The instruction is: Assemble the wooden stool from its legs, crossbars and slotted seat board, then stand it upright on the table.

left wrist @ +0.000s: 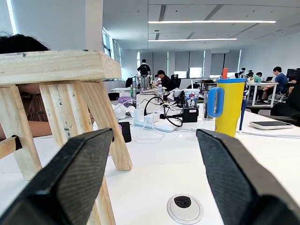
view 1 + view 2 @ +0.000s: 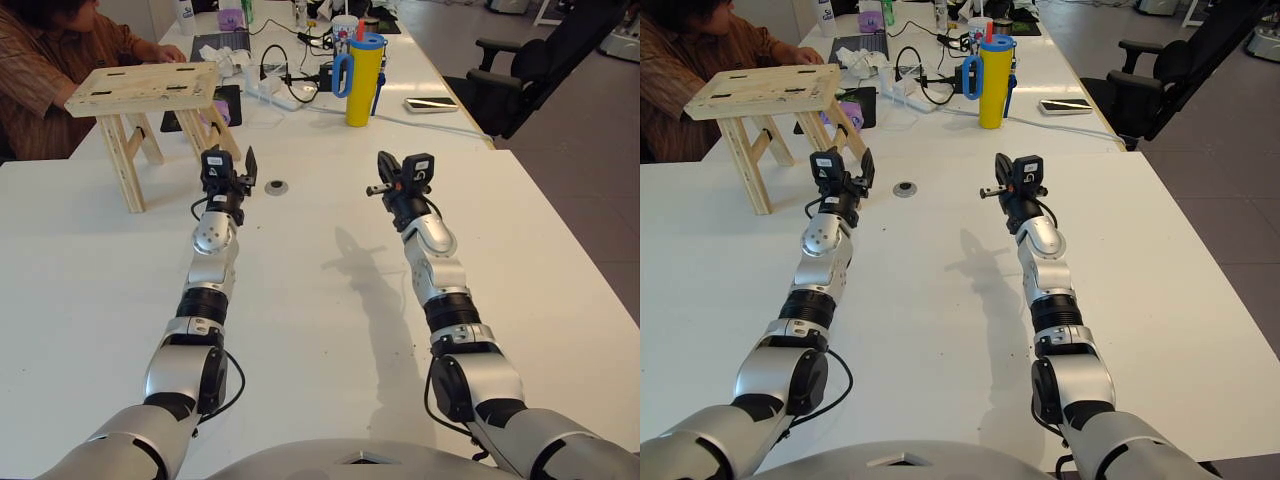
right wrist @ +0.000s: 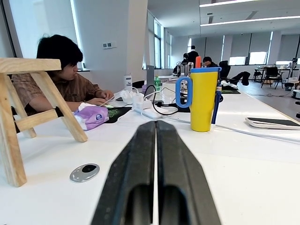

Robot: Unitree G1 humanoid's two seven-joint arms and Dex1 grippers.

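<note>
Stool (image 2: 145,88): I saw it assembled and upright by the tabletop (image 2: 90,260)'s far left edge.
Left tool (image 2: 232,165): spread wide, gripping nothing, just beside the stool's nearest leg.
Right tool (image 2: 384,170): fingers pressed together, well apart from the stool and the left tool.

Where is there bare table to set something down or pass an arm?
Bare: the table right of the right gripper to its edge; the strip between it and the left gripper, nearer than the cable grommet; the near-left stretch in front of the stool. Crowded: the far end around the yellow tumbler, cables and phone, and the gap between left gripper and stool.
</note>
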